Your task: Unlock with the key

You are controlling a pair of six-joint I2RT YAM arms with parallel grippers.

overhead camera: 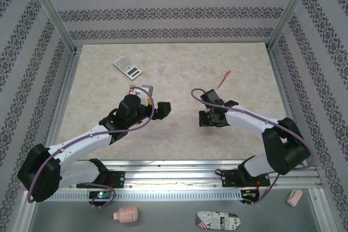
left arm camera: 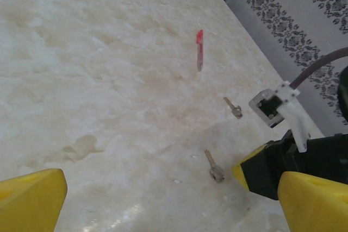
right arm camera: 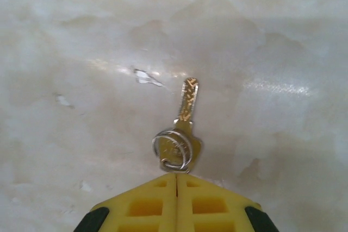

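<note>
A small brass-coloured key (right arm camera: 182, 129) with a wire ring through its head lies flat on the marbled table (right arm camera: 272, 36), blade pointing away. My right gripper (right arm camera: 176, 176) is shut, its yellow fingertips pressed together right at the key's head; nothing shows between the pads. The left wrist view shows that key (left arm camera: 213, 167) beside the right gripper's fingertip (left arm camera: 251, 171), and a second small key (left arm camera: 234, 108) farther off. My left gripper (left arm camera: 174, 205) is open and holds nothing; from above it (overhead camera: 162, 110) hovers left of the right gripper (overhead camera: 205, 119).
A red pen (overhead camera: 224, 79) lies behind the right arm. A calculator (overhead camera: 128, 68) sits at the back left. A grey and red object (overhead camera: 142, 89) rests just behind the left arm. Patterned walls close in three sides.
</note>
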